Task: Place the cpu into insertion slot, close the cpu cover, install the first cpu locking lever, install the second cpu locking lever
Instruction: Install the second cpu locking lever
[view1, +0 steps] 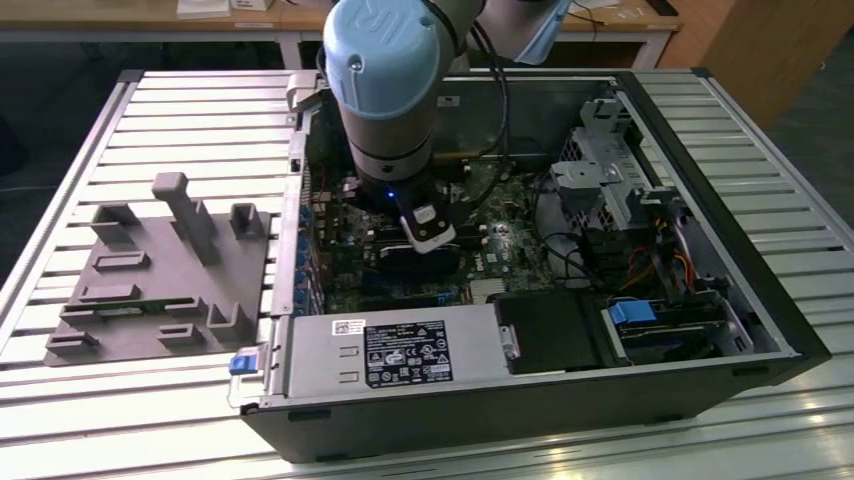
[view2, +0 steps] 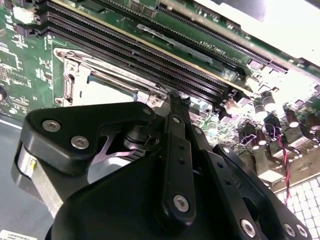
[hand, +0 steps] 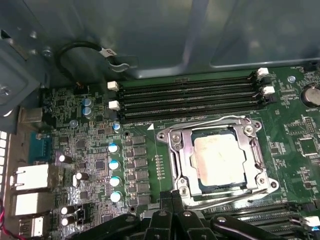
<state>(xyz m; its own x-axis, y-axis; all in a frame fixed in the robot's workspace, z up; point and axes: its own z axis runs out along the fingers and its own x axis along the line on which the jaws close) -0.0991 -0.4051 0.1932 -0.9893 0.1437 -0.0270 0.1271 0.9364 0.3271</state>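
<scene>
Slatted metal bench (view1: 80, 150) carries the open PC case (view1: 747, 330) in the exterior view; my arm (view1: 387, 90) reaches down inside. First wrist view: cpu (hand: 219, 159) sits in the slot (hand: 176, 162), cover (hand: 252, 150) down over it; gripper (hand: 172, 197) clenched, holding nothing, at the slot's edge. Second wrist view: same fingers (view2: 177, 145) pinched together beside the mem slots (view2: 140, 52).

Cpu (hand: 220, 159) showing dull silver-grey metal top; cpu cover (hand: 176, 152) gleaming bright smooth metal; gripper (view2: 176, 99) looking matt black; motherboard (hand: 95, 150) showing glossy green.
</scene>
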